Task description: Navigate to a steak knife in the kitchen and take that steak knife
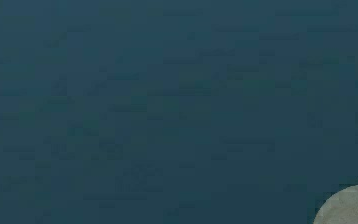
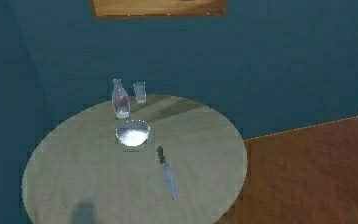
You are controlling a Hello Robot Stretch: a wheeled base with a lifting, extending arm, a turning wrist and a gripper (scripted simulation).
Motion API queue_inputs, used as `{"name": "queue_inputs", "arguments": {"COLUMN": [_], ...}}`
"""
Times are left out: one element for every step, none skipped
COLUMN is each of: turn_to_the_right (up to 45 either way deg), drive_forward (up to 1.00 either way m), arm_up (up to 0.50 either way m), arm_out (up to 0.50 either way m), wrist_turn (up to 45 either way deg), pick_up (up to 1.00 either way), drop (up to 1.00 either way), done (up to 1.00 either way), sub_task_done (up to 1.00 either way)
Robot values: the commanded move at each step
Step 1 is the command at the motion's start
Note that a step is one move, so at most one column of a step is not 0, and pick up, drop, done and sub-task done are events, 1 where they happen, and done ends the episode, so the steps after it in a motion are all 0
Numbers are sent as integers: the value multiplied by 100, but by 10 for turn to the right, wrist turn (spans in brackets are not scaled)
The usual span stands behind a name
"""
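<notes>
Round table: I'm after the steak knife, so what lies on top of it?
On the round table: a knife nearest, a white bowl behind it, then a clear bottle and a small glass. The table's near edge is cut off, so anything there is hidden.

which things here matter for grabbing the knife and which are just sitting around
For the job:
- steak knife, lying on the round table

Just lying about:
- bowl
- bottle
- glass
- framed picture on the wall
</notes>
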Motion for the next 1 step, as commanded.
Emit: {"name": "queue_inputs", "arguments": {"turn_to_the_right": [0], "drive_forward": [0], "arm_up": [50], "arm_out": [0], "wrist_turn": [0], "pick_up": [0], "drop": [0], "done": [0], "sub_task_done": [0]}}
